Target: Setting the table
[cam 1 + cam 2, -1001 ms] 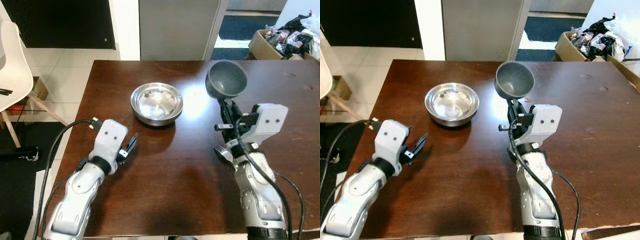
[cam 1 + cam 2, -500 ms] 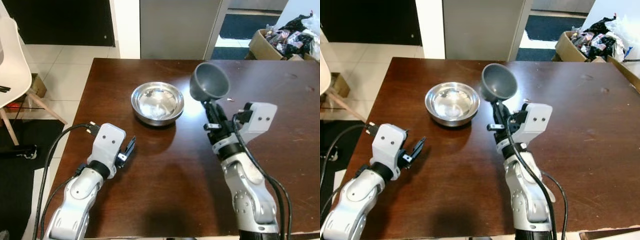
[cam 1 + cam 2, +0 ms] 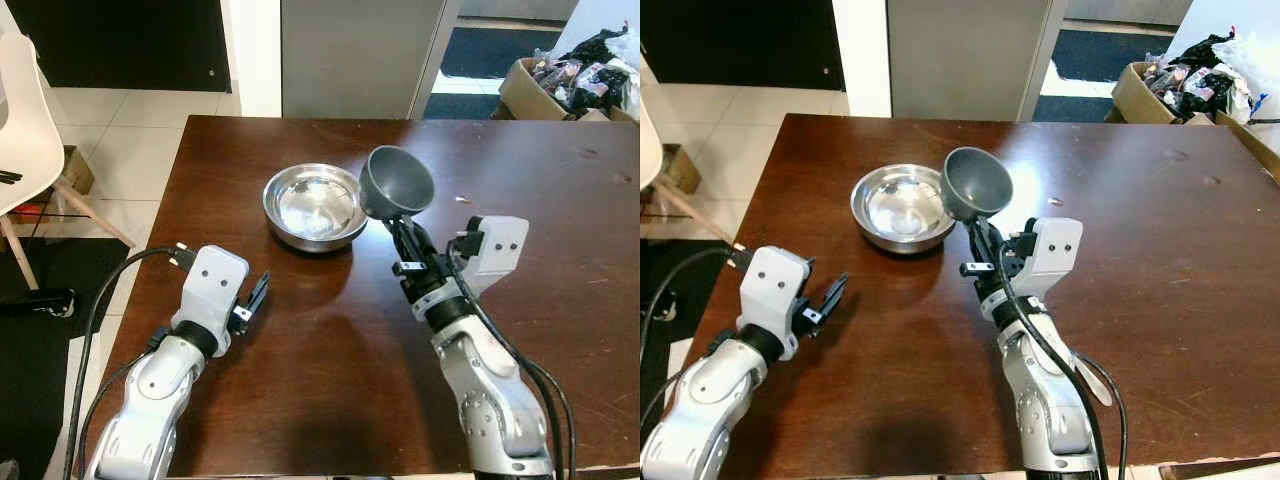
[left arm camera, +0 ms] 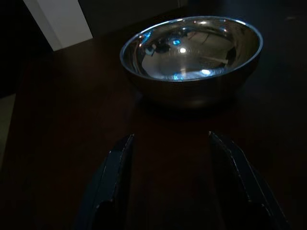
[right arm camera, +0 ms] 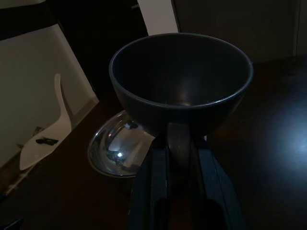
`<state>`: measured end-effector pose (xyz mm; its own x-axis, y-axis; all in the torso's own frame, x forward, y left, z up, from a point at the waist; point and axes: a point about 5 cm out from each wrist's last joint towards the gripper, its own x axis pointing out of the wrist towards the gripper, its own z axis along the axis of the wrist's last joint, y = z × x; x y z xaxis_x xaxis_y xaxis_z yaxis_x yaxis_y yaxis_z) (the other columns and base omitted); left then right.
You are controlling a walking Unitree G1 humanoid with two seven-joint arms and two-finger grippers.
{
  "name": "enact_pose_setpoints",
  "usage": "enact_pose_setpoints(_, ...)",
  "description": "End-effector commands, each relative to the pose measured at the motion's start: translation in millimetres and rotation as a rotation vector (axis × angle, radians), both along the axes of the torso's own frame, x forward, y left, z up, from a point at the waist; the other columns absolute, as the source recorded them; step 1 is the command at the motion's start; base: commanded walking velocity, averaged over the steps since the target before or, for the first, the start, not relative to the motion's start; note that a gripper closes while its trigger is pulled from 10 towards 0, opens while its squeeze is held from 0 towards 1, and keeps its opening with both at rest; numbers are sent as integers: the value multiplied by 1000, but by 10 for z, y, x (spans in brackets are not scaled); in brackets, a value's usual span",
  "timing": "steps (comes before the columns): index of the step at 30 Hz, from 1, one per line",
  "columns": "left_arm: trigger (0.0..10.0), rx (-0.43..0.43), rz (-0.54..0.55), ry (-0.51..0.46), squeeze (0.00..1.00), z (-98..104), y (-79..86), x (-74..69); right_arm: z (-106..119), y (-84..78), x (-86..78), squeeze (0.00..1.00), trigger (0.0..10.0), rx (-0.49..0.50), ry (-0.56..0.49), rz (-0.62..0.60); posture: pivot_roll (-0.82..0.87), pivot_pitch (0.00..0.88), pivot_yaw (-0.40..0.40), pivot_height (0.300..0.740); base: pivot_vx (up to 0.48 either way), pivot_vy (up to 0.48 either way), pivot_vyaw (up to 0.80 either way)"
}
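the right gripper (image 3: pixel 405 243) is clamped on the handle of the grey bowl (image 3: pixel 397 182), holding it up off the desk (image 3: pixel 330 340) and tipped so its mouth faces partly toward the camera. over the last second this arm has carried the bowl steadily leftward: it was well apart from the steel bowl (image 3: pixel 314 206) a second ago, nearer at the half second, and now its edge hangs just beside the steel bowl's near-right rim, overlapping it in the head views. in the right wrist view the steel bowl sits just beyond and below the held bowl. whether the two touch i cannot tell.

the left gripper (image 3: pixel 254 298) rests low over the desk with its fingers (image 4: pixel 115 177) spread apart and nothing between them; it has hardly moved. the steel bowl lies straight ahead of it, a little way off.

my reading is that the grey bowl is being brought over to stack in, or set down next to, the steel bowl. it is not yet placed, so lowering and release remain. tilted as it is, it may clip the steel rim.
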<state>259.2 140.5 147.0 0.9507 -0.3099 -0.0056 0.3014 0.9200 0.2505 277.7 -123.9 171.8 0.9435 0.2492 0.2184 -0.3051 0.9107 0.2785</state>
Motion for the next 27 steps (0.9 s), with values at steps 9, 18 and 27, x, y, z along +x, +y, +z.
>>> enact_pose_setpoints(9,10000,5,0,15,0,-24,1,-38,-16,28,-26,0,10000,15,10,15,-52,31,21,740,-173,0,0)
enact_pose_setpoints(18,10000,9,-8,17,0,-22,-10,-40,-29,30,-30,0,10000,18,15,14,-52,31,21,740,-317,0,0)
enact_pose_setpoints(27,10000,8,-7,17,0,-18,-11,-37,-36,31,-30,0,10000,21,18,13,-51,35,24,740,-337,0,0)
